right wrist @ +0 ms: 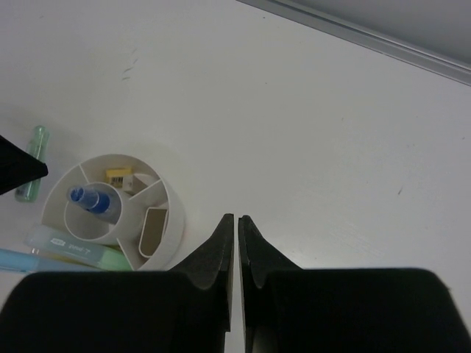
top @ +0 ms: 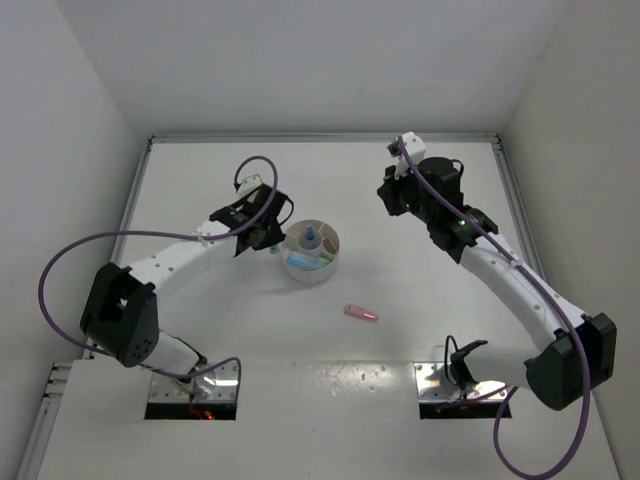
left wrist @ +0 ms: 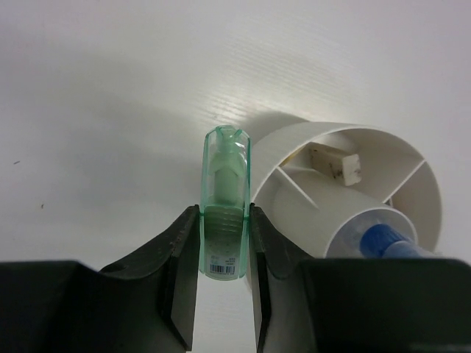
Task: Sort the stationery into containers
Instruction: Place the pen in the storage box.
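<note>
My left gripper [left wrist: 223,209] is shut on a mint green bar [left wrist: 224,169], holding it just outside the left wall of the round white divided dish [left wrist: 280,140]. From above, this gripper [top: 268,238] sits at the dish's [top: 336,240] left side. The dish holds a beige block [left wrist: 335,163], a blue-capped piece [left wrist: 383,239] in the centre cup, a yellow block [right wrist: 118,176] and mint and light blue bars [right wrist: 73,246]. A pink bar [top: 361,313] lies on the table in front of the dish. My right gripper [right wrist: 237,218] is shut and empty, raised to the right of the dish [right wrist: 173,220].
White walls close in the table on the left, back and right, with a metal rail [right wrist: 383,44] along the far edge. The right arm [top: 500,270] stretches along the right side.
</note>
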`<state>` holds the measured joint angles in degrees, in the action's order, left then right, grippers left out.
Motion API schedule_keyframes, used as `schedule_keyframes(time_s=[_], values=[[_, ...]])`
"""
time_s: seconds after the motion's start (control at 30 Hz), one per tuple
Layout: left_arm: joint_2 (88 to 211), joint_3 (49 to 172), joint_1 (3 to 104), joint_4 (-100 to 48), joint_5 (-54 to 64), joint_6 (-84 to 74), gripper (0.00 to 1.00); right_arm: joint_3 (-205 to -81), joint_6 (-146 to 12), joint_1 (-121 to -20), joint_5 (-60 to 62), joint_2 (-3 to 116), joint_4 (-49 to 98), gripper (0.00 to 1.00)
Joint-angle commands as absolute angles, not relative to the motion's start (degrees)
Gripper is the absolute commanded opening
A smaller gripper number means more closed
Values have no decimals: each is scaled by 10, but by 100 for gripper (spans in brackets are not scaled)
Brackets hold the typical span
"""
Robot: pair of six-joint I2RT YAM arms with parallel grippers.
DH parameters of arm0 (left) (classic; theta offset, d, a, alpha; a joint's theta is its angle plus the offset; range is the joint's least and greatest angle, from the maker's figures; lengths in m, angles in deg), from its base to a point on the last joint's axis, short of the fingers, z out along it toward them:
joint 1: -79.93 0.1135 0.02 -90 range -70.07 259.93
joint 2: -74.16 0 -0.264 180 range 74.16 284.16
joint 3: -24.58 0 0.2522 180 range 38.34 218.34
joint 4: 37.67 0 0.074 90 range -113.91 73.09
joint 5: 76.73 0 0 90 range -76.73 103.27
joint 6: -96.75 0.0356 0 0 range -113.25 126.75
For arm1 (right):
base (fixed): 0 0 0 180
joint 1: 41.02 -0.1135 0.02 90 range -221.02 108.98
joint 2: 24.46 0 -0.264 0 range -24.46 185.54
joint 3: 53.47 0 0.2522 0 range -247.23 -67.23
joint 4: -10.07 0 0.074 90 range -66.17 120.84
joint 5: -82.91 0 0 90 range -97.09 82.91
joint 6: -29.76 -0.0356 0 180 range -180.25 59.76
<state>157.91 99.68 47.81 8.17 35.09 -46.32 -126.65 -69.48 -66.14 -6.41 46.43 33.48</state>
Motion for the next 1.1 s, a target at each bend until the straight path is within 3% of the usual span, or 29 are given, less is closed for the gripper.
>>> schedule_keyframes(time_s=[0.0, 0.87, 1.0, 1.07], values=[[1573, 1030, 483, 56, 337, -450, 0, -1266, -697, -658, -56, 456, 310, 5], [1615, 1041, 443, 32, 286, -456, 1, -1261, -697, -653, -56, 461, 310, 5], [1615, 1036, 443, 32, 286, -456, 17, -1261, -697, -653, -56, 461, 310, 5], [1615, 1036, 437, 32, 292, -462, 36, -1261, -697, -653, -56, 461, 310, 6]])
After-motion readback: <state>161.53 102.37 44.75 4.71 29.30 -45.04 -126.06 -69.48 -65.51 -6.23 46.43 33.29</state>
